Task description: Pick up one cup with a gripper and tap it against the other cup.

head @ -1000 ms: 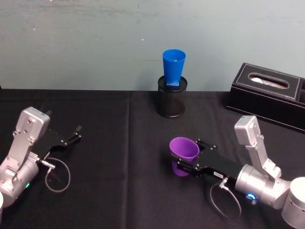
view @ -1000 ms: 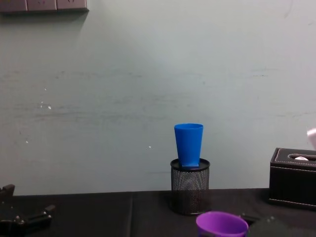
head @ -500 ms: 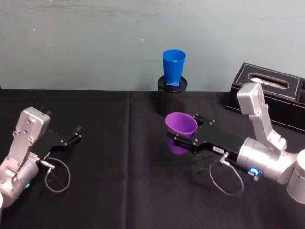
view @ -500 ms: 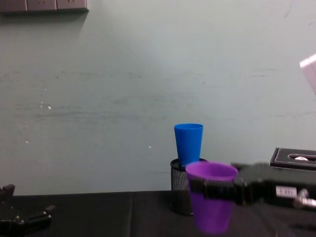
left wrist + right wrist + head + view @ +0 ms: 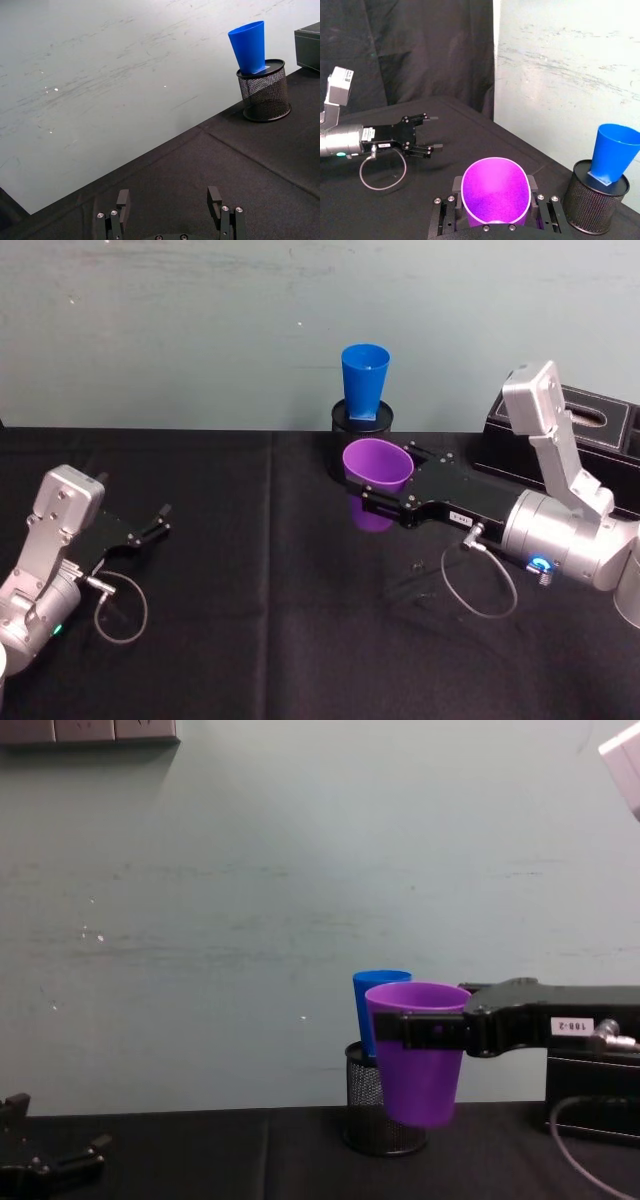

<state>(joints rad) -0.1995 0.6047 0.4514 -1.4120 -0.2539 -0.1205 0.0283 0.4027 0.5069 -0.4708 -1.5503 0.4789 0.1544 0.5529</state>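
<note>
1. Table (image 5: 250, 620) fills the foreground, wall (image 5: 200, 330) right behind its far edge
2. Pen pot (image 5: 592, 210) on the table at far centre, near the wall; standing cup (image 5: 364, 380) sits on top of it, rim well above the pot
3. Box (image 5: 612, 435) on the table at far right, right of the pot, apart from it
4. Right gripper (image 5: 383, 485) comes in from the right with the carried cup (image 5: 378, 462) upright between its jaws, off the table, just in front of the pot; contact with the standing cup can't be told
5. Left gripper (image 5: 163, 520) low at near left, well apart from both cups

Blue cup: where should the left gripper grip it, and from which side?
Probably clamp the blue cup across its upper wall under the rim, coming level from the robot's left. Its narrow base sits on top of the mesh pot, and the right gripper holds the purple cup in front.
</note>
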